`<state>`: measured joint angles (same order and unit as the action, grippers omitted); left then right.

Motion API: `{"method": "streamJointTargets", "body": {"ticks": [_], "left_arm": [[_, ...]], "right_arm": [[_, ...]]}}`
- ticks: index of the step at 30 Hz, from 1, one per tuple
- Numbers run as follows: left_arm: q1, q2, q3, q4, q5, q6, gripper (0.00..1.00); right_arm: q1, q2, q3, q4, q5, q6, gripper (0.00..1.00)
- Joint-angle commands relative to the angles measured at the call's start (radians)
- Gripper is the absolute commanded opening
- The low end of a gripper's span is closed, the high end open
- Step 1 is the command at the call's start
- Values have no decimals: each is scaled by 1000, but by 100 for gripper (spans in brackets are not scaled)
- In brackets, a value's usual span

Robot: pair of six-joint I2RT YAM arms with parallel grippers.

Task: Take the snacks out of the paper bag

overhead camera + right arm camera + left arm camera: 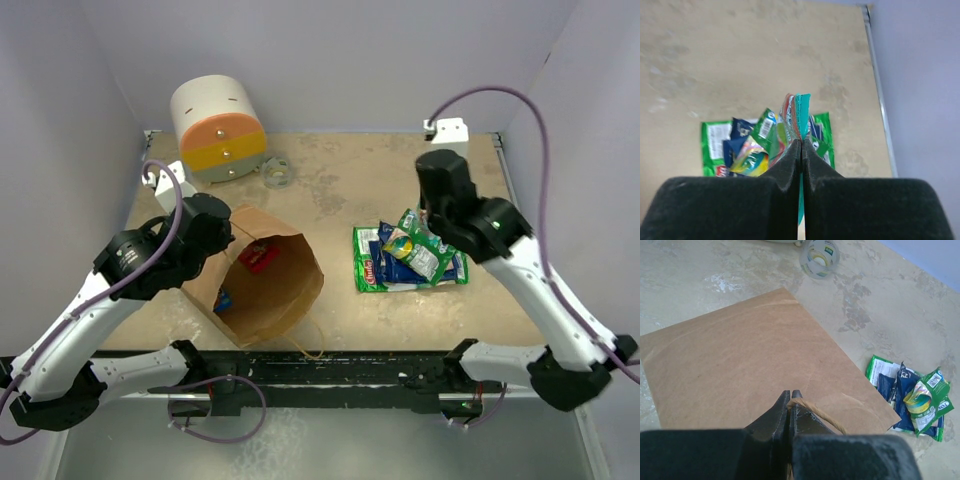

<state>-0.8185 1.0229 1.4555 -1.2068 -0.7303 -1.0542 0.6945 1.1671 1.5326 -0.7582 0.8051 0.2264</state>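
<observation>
The brown paper bag (270, 290) lies on its side at the left, mouth toward the camera, with a red packet (259, 257) and a blue packet (222, 299) inside. My left gripper (789, 396) is shut on the bag's twisted paper handle (822, 415), above the bag's flat side (750, 360). A pile of green and dark blue snack packets (405, 262) lies right of the bag; it also shows in the left wrist view (912, 397). My right gripper (801, 142) is shut on a teal packet (799, 112), held high above the pile (747, 145).
A white, orange and yellow cylinder (217, 128) stands at the back left, with a tape roll (276, 171) next to it. The tape roll also shows in the left wrist view (819, 257). A loose bag handle (312, 345) lies near the front edge. Walls enclose the table.
</observation>
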Motion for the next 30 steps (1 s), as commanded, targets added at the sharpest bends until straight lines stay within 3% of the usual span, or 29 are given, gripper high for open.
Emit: {"method": "streamJointTargets", "body": {"ticks": [1,7,15,24,30], "left_arm": [[3,-8,8,11,15,25,0],[3,-23,-1,25,20,26,0],[4,-11,24,41,36,68,0],[3,-36,21,4,74,31,0],[4,-33,49,13,76,63,0]], "right_arm": [[-55,75,23,-110,55,33,0],[-142,121,-45,-162,147,16,0],[-202,139,-179,-29,151,-113,0],[-204,257,-188,156,-19,-171,0],[-205,343,-80,68,-242,48,0]]}}
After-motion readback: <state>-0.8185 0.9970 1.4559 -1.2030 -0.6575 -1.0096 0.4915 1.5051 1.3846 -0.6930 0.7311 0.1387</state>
